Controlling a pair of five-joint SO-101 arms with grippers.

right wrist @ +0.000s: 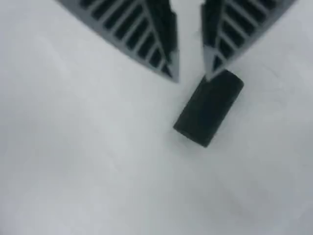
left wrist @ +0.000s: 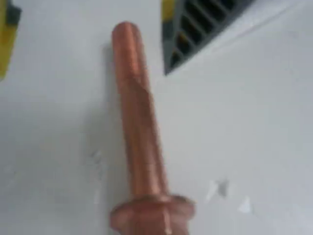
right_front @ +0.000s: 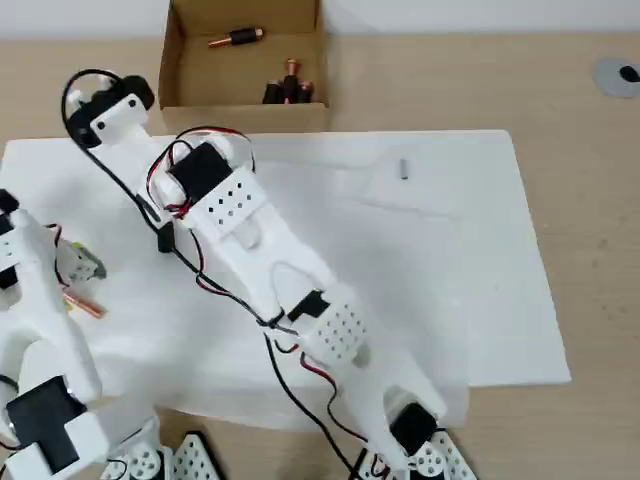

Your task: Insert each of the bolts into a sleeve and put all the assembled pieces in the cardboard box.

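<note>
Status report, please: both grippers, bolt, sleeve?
Left gripper open, astride copper bolt on white sheet. Right gripper narrowly open, black sleeve lying at its tips. No obstacle seen near either.

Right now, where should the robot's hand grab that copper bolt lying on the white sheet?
Probably the middle of the long shaft of the copper bolt, coming straight down from above. It lies flat on the white sheet, so one finger can drop on each long side. The wide head at one end looks lumpier and harder to pinch. The left hand is open astride the tip.
</note>
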